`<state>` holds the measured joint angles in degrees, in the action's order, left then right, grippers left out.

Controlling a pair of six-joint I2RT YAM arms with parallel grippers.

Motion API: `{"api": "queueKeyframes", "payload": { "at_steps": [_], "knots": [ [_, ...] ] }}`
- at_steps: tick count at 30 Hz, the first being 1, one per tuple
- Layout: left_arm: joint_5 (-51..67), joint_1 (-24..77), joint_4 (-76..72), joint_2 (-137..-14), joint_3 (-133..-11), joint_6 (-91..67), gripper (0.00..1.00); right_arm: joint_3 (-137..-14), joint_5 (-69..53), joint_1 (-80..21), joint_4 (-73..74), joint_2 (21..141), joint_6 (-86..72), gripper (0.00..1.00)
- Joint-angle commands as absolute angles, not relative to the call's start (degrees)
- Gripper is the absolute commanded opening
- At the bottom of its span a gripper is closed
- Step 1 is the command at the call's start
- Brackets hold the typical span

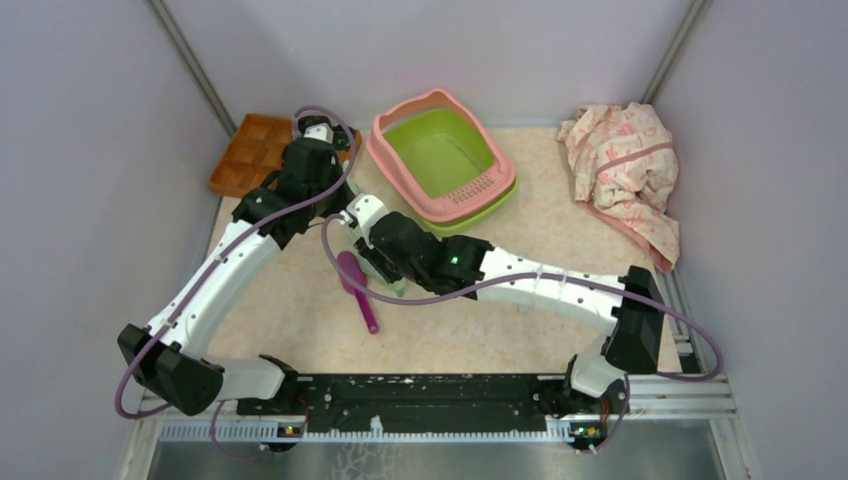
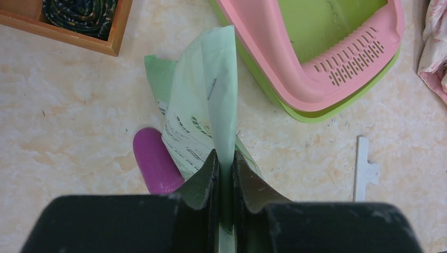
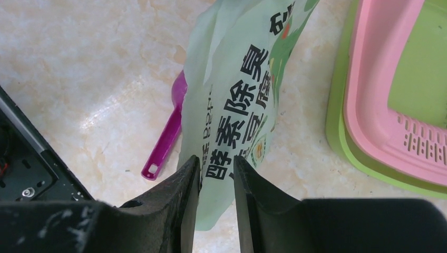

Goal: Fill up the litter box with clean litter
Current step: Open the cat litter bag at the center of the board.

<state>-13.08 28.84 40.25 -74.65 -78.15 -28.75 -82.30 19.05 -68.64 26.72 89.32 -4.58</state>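
Observation:
The litter box stands at the back middle of the table, a lime green basin under a pink rim with a slotted grate. Its basin looks bare, and the litter is out of view. A pale green printed bag hangs upright in front of the box. My left gripper is shut on the bag's thin top edge. My right gripper is at the bag's lower printed part, one jaw on each side, with a gap still showing between them.
A purple scoop lies on the table beside the bag. An orange-brown wooden compartment tray sits at the back left. A crumpled pink cloth lies at the back right. A white strip lies near the box.

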Motion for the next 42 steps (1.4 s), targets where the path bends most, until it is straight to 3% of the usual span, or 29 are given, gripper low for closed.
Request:
{"api": "queueKeyframes", "payload": {
  "at_steps": [1,7,10,13,14,19,21,25,42],
  "knots": [
    [-12.5,28.7,35.6,-71.9,-79.0,-28.3,0.12,-85.8,21.2,-69.0,27.0,91.3,-4.6,0.30],
    [-12.2,28.6,35.7,-72.0,-79.2,-28.1,0.15,-88.6,24.4,-69.0,28.3,93.8,-4.6,0.29],
    [-11.9,28.4,35.9,-71.9,-79.4,-28.0,0.17,-92.6,30.9,-69.0,31.7,96.4,-5.0,0.19],
    [-11.6,28.1,36.0,-72.0,-79.5,-27.7,0.21,-95.5,35.7,-69.0,34.0,98.6,-4.8,0.01],
    [-11.6,28.1,36.1,-71.9,-79.6,-27.6,0.22,-96.1,36.3,-69.0,34.4,99.1,-4.6,0.00],
    [-11.7,27.1,36.7,-71.8,-79.9,-27.1,0.41,-96.4,37.4,-69.0,33.7,99.2,-4.1,0.00],
    [-12.2,26.6,37.3,-71.4,-80.0,-26.8,0.63,-95.4,36.7,-69.0,31.8,97.6,-3.7,0.00],
    [-12.9,24.6,38.1,-69.6,-80.2,-26.9,0.79,-97.3,34.3,-67.1,31.3,96.3,-3.4,0.00],
    [-11.4,24.3,38.5,-62.7,-74.0,-28.9,0.82,-103.4,37.9,-66.0,25.3,97.4,7.0,0.00]
  ]
}}
